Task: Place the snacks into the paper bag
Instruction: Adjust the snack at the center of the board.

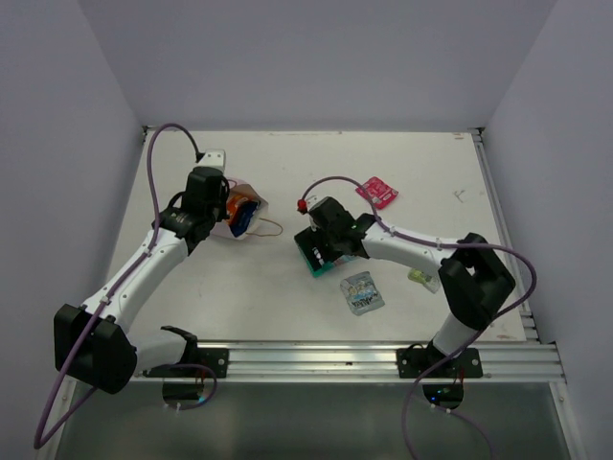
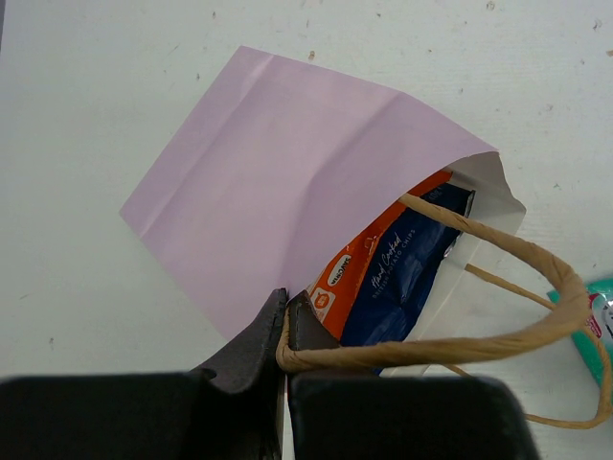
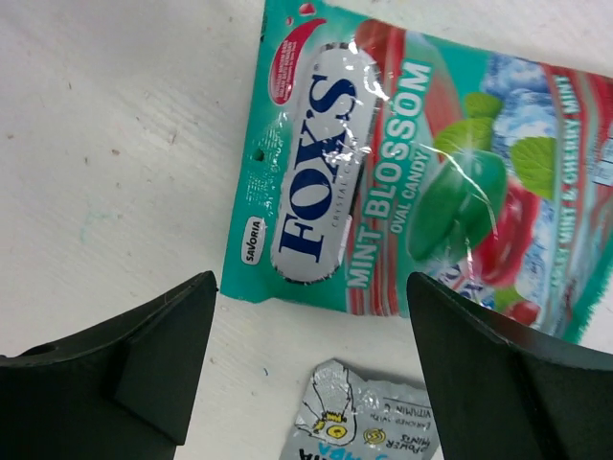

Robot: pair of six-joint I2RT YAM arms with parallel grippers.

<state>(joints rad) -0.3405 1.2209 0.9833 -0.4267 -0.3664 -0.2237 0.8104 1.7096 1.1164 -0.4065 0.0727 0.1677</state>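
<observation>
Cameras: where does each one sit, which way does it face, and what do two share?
Top external: above and behind the bases, looking down on the table; both arms show.
Left wrist: on the left arm, looking down at the paper bag; left gripper shut on its rim.
Right wrist: facing down at the teal-green packet; right gripper open.
Shared: top and left wrist both show the paper bag.

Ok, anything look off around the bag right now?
The paper bag lies flat on its side, not upright; the orange and dark blue packet sits exposed in its open mouth. Nothing looks spilled or torn.
</observation>
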